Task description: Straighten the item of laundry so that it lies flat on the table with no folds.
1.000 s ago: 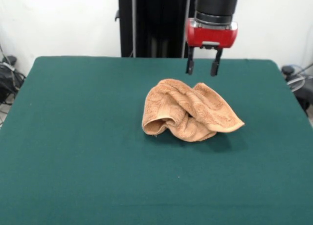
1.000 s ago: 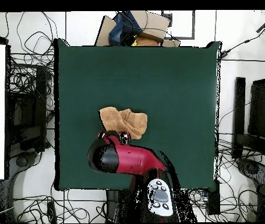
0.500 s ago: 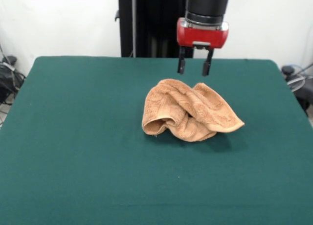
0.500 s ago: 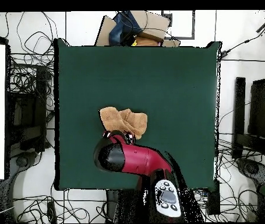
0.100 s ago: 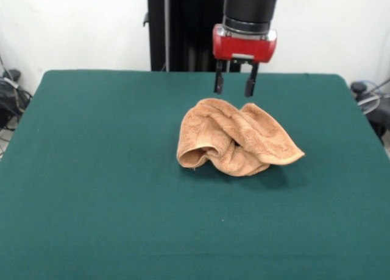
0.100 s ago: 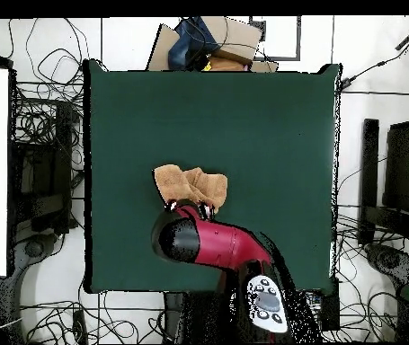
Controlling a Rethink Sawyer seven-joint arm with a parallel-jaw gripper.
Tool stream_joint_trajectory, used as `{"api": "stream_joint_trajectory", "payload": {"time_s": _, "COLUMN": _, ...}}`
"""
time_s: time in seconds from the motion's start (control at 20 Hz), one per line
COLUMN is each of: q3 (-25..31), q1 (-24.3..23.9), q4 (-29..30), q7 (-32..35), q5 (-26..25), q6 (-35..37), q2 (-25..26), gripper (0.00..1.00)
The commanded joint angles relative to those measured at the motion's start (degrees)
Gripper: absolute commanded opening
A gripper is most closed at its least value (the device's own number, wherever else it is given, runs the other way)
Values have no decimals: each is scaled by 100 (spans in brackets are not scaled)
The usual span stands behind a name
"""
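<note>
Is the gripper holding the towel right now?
No, the gripper hangs open and empty above the crumpled towel, with a gap between its fingertips and the cloth in the front view.

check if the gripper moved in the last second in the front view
Yes. The gripper has shifted left, measured against the unmoved towel; its fingers are open.

1. The front camera stood well above the table, just beyond one edge of it; it looked down at a slant across the green surface toward a white wall, and the near edge was cut off by the frame.
2. The overhead camera looked straight down from high above; the whole table (image 6: pixel 262 117) fitted in it, with floor and cables on all sides.
3. Both views shared the table surface, the towel (image 5: pixel 234 137) (image 6: pixel 190 186) near its middle, and the gripper (image 5: pixel 234 86); in the overhead view the arm (image 6: pixel 209 244) entered from the bottom edge.
</note>
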Motion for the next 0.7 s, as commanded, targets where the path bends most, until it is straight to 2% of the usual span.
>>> {"api": "stream_joint_trajectory", "payload": {"time_s": 0.05, "q3": 48, "q1": 105, "q4": -343, "q7": 1176, "q5": 377, "q6": 543, "q2": 235, "gripper": 100}}
{"api": "stream_joint_trajectory", "payload": {"time_s": 0.3, "q3": -87, "q1": 254, "q4": -445, "q7": 1294, "q5": 538, "q6": 450, "q2": 404, "gripper": 100}}
{"api": "stream_joint_trajectory", "payload": {"time_s": 0.5, "q3": 145, "q1": 162, "q4": -423, "q7": 1303, "q5": 666, "q6": 234, "q2": 545, "gripper": 100}}
{"api": "stream_joint_trajectory", "payload": {"time_s": 0.7, "q3": -19, "q1": 384, "q4": -393, "q7": 1403, "q5": 810, "q6": 307, "q2": 432, "gripper": 100}}
